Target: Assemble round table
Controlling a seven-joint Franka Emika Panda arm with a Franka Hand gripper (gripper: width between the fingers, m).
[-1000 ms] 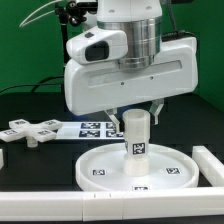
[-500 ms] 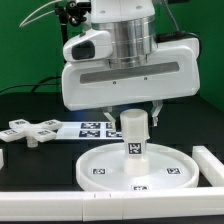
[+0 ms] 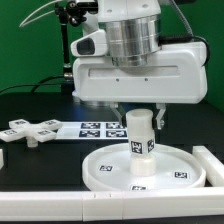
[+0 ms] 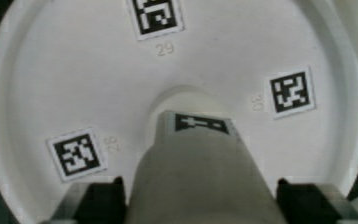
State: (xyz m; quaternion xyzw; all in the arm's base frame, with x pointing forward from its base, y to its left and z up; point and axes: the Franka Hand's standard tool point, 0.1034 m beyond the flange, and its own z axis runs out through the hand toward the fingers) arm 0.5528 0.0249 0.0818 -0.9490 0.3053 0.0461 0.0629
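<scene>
White short cylindrical plastic post [image 4: 197, 170]: near end blurred, cut off by wrist view's edge, as are black gripper fingers [image 4: 105, 200]. Large white rimmed round disc [image 4: 69, 90]: edges cropped. Marker board [image 3: 95, 128]: partly behind post.

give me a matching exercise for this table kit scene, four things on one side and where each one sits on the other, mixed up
Things:
1. cylinder post
2. round disc
3. cross-shaped piece
4. marker board

Places:
a. flat on the table, under the post
b. flat on the table behind the disc
c. upright at the disc's middle, between the fingers of the gripper
d. loose on the table at the exterior view's left, away from the disc

Pairs: 1-c, 2-a, 3-d, 4-b
</scene>
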